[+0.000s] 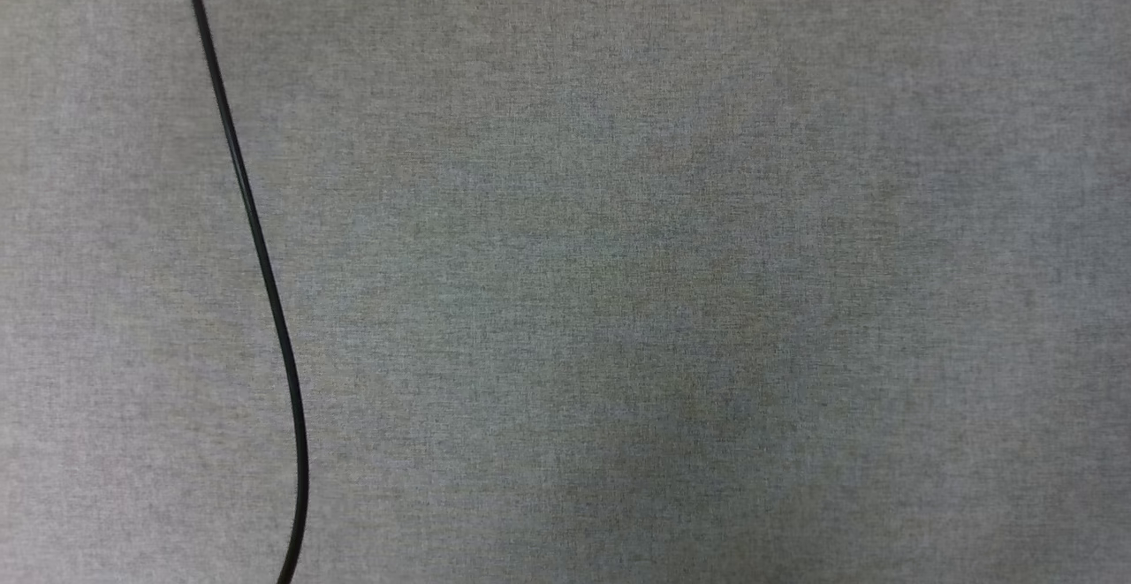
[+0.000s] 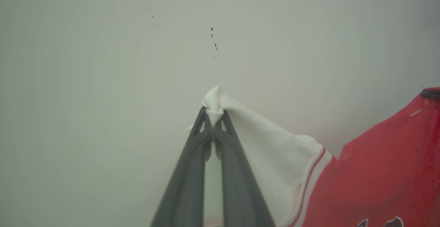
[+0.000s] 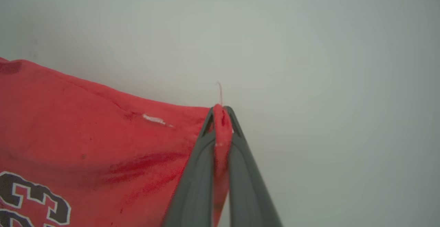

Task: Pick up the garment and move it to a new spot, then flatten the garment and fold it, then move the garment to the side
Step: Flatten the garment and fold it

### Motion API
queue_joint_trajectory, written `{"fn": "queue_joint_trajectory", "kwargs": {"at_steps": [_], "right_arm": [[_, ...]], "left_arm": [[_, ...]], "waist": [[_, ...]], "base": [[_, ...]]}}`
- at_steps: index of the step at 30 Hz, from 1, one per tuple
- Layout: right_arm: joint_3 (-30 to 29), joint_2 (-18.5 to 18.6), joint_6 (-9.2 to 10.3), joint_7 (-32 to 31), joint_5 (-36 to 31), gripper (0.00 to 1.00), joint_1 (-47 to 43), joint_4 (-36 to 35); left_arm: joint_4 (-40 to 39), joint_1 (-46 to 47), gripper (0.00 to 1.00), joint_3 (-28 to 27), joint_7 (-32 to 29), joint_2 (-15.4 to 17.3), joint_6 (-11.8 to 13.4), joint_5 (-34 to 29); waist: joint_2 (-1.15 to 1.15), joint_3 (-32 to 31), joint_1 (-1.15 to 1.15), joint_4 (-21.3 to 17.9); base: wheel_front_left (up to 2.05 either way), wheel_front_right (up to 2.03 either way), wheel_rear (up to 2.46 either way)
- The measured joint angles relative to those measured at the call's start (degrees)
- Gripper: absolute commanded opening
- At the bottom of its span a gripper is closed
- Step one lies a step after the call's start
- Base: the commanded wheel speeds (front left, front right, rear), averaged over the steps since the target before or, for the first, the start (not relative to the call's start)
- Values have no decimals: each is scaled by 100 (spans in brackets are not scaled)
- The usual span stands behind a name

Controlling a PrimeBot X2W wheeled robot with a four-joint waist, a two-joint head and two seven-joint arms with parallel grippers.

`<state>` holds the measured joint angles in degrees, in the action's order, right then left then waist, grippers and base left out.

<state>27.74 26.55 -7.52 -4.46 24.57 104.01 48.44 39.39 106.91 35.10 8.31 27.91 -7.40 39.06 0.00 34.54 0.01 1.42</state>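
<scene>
— As the left wrist view presents it, how do the jaws of the left gripper stand?

— Closed, tip to tip, on a pinch of white cloth: the end of a sleeve of the garment. A small white peak bunches just beyond the fingertips. From the pinch the sleeve runs off to the right of the fingers, ends in striped trim, and joins the red body, lower and further right. A few specks mark the pale backdrop well beyond the tips.

— And the right gripper?

— Likewise closed, in the right wrist view, on a narrow red fold that runs down between the two fingers. A thin thread stands up just beyond the tips. Red cloth spreads to the left of the fingers, with a small white mark near the tips and black, white-edged lettering at lower left, partly cut by the frame edge.

— So where is the garment?

— Held at two points, one in each pair of jaws, its cloth running off sideways from each pinch. Whether any part touches a surface cannot be told.

— What does the head view add?

— A grey woven surface crossed by a black cable, which curves from top to bottom in the left part.
</scene>
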Motion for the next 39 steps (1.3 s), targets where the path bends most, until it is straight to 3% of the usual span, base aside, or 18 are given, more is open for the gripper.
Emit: {"fn": "queue_joint_trajectory", "kwargs": {"at_steps": [11,17,26,35,39], "right_arm": [[1159,-166,0,526,895,0,-1536,311],[1719,77,0,610,1439,0,-2656,-82],[2269,555,0,725,2279,0,-4643,-734],[2492,876,0,802,2848,0,-6392,-1301],[2513,1106,1,742,3040,0,-7081,-1614]], "left_arm": [[-51,-1935,0,524,556,369,0,464],[-390,-3352,0,519,646,493,115,600],[-1778,-6080,0,370,659,911,854,884],[-3348,-8712,0,261,668,1234,1849,1376],[-3785,-9751,0,211,676,1278,2079,1674]], "waist": [[0,-402,0,-48],[0,-900,-1,-37],[0,-1829,-2,4],[0,-2755,-3,51],[0,-3103,-3,72]], "base": [[0,0,0],[0,0,0],[0,0,0],[0,0,0],[0,0,0]]}}
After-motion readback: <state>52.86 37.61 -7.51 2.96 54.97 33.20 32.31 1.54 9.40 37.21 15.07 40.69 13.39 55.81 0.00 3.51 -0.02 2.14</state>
